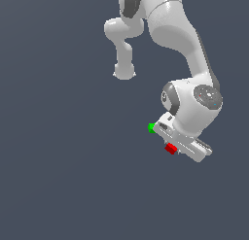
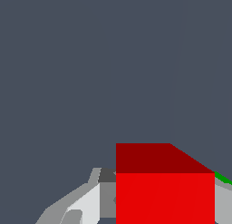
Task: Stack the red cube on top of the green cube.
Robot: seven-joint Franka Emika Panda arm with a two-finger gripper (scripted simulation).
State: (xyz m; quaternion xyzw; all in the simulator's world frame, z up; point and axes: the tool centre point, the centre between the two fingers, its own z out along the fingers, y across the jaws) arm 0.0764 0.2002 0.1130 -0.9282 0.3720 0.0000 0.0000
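Note:
In the exterior view the red cube (image 1: 170, 148) sits at the tip of my white gripper (image 1: 173, 146), just off the lower edge of the hand. In the wrist view the red cube (image 2: 165, 191) fills the space between my gripper's (image 2: 165, 211) two grey fingers (image 2: 86, 205), and both appear to press against its sides. The green cube (image 1: 151, 128) lies a short way off, by the end of the hand toward the exterior view's left. Only a thin green sliver (image 2: 223, 177) of it shows behind the red cube in the wrist view.
The plain dark grey floor (image 1: 63, 176) stretches all around. The robot's own arm and base (image 1: 160, 20) rise at the back of the exterior view.

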